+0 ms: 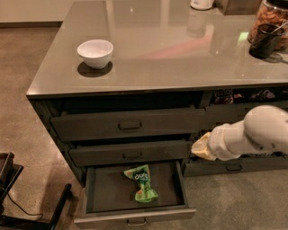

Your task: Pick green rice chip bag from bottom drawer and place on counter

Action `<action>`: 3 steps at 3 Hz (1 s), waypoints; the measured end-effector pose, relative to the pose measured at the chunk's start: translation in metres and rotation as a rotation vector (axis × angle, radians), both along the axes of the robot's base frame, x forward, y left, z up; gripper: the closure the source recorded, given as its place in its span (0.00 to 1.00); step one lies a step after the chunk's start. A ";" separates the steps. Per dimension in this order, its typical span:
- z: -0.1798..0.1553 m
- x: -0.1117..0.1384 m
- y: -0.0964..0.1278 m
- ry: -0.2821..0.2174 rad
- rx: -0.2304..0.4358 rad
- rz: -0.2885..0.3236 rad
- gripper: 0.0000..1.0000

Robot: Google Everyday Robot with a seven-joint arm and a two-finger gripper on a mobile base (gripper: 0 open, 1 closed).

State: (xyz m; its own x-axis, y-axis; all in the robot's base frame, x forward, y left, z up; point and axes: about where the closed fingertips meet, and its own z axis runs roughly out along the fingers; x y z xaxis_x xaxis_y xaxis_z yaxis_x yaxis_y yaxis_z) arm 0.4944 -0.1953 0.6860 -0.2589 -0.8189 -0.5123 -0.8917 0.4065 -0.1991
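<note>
The green rice chip bag (141, 182) lies crinkled on the dark floor of the bottom drawer (107, 191), which is pulled open at the foot of the cabinet. The bag sits right of the drawer's middle. My gripper (201, 147) is the pale yellowish end of the white arm (252, 134) that comes in from the right. It hangs in front of the right-hand drawers, above and to the right of the open drawer, apart from the bag. The glossy grey-beige counter (171, 54) spans the top of the cabinet.
A white bowl (95, 52) stands on the counter's left part. A dark cup (263, 41) and a jar of snacks (272, 18) stand at the far right, a white object (201, 3) at the back. Two shut drawers (129, 126) sit above the open one. A black frame (13, 197) stands on the floor at the lower left.
</note>
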 end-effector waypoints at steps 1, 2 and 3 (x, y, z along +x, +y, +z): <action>-0.091 0.009 0.014 0.041 0.096 -0.001 1.00; -0.091 0.009 0.014 0.041 0.096 -0.001 1.00; -0.106 0.005 0.013 0.051 0.094 0.008 1.00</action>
